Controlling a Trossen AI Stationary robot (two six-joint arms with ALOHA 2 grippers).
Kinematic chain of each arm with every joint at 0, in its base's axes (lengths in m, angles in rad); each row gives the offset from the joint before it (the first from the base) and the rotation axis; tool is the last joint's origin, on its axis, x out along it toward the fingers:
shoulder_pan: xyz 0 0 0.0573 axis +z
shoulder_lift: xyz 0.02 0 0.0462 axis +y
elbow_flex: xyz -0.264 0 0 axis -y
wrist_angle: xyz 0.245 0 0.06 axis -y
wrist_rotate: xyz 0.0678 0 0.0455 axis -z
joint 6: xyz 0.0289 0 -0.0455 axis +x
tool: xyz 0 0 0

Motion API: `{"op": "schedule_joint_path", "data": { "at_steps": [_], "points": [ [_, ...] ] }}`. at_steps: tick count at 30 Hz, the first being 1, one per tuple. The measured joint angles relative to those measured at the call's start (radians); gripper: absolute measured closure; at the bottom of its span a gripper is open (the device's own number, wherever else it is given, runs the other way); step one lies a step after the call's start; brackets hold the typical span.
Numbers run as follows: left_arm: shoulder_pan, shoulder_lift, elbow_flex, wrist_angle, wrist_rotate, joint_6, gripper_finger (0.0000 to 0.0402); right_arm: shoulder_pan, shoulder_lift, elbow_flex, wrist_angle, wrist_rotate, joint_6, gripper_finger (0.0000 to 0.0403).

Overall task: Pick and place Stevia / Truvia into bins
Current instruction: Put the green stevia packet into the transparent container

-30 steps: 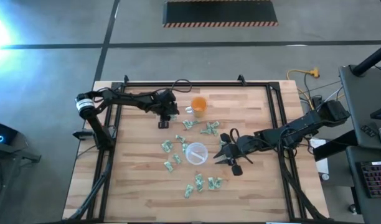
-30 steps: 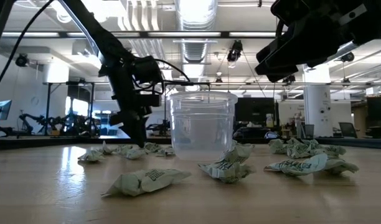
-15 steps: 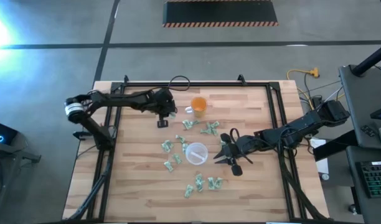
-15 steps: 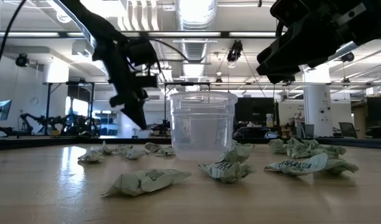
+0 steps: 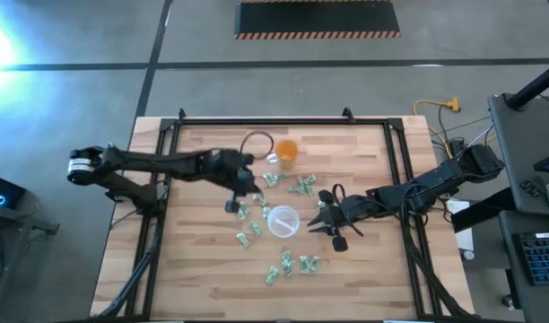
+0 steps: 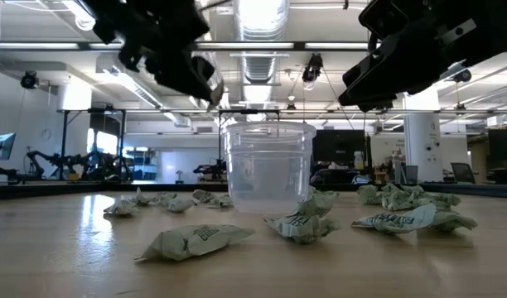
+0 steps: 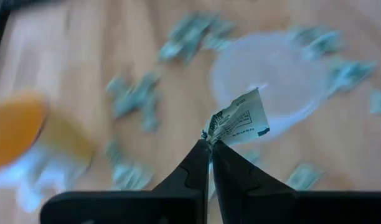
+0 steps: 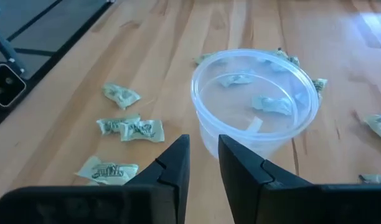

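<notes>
While most of the work lies ahead of us, we see one sachet (image 7: 241,118) on its way: the left end effector (image 7: 210,144) has its fingers pressed together on a corner of a green-and-white packet, held above the desk (image 5: 346,269). In the high view, that left end effector (image 5: 241,190) sits just to the left of the clear round bin (image 5: 283,220), near it but not over its mouth. We judge this the carry step, with the drop into the bin not yet made.

At the centre of the desk, the bin (image 8: 254,102) stands upright. Through its clear wall the right wrist view shows packet shapes, but we cannot tell whether they lie inside or on the desk behind it, so we count nothing as banked. Around it, loose sachets (image 5: 246,235) are scattered on every side: a cluster to its left, another in front of it (image 5: 292,266), more behind it near the orange cup (image 5: 286,152), which plays no part.

Further right, the right end effector (image 5: 326,222) hangs just beside the bin, its fingers (image 8: 173,165) slightly parted and holding nothing that we can see.

By our reading, nearly the whole scatter is left to collect, packet by packet.
</notes>
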Motion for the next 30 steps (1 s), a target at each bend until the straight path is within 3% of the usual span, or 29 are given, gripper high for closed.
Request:
{"op": "schedule_joint_path", "data": {
  "at_steps": [10,16,22,25,30],
  "points": [
    [-0.148,0.161,0.0,0.349,-0.001,0.008,0.0402,0.0,0.0,-0.002,-0.057,0.013,0.053,0.0331],
    [-0.151,0.263,0.023,0.361,-0.004,0.008,0.0402,0.0,0.0,-0.003,-0.132,0.027,0.145,0.0331],
    [-0.155,0.273,0.022,0.348,-0.005,0.068,0.04,0.001,0.0,-0.004,-0.161,0.03,0.174,0.0335],
    [-0.165,0.272,0.02,0.325,-0.005,0.095,0.0378,0.001,0.0,-0.004,-0.181,0.03,0.176,0.0333],
    [-0.17,0.269,0.02,0.331,-0.031,0.106,0.0304,0.001,0.0,-0.003,-0.208,0.03,0.177,0.0327]
  ]
}}
